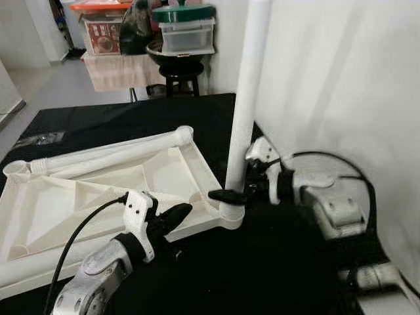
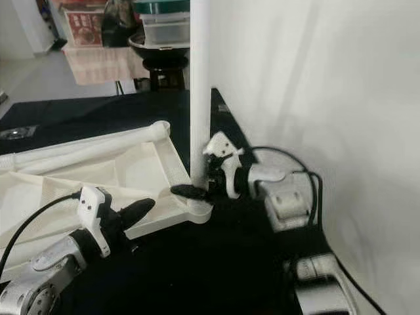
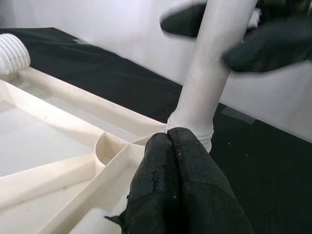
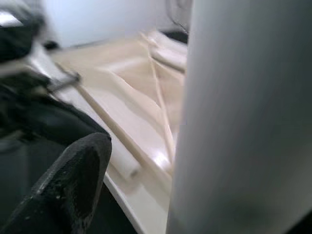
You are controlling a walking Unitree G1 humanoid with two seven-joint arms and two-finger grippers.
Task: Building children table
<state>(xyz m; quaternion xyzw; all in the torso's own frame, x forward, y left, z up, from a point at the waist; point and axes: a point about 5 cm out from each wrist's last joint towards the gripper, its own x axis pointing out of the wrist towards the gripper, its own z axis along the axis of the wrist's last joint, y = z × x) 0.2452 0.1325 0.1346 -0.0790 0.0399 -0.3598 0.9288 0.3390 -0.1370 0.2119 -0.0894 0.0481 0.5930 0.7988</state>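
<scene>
- Tabletop (image 1: pixel 98 197) upside down on black bench (image 1: pixel 275 275), near right edge; stiff, light moulded plastic.
- Leg (image 1: pixel 246 98) upright in near-right corner socket (image 1: pixel 231 213); smooth, probably slippery.
- Right gripper (image 1: pixel 244 182) open around leg, low down; best hold near socket.
- Left gripper (image 1: pixel 172 218) closed, empty, hovering over tabletop rim.

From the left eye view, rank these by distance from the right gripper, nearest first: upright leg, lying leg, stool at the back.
1. Upright leg: between the right gripper fingers, at the tabletop's near corner.
2. Lying leg: along the tabletop's far edge, to the left.
3. Stool: farthest, beyond the black mat.
</scene>
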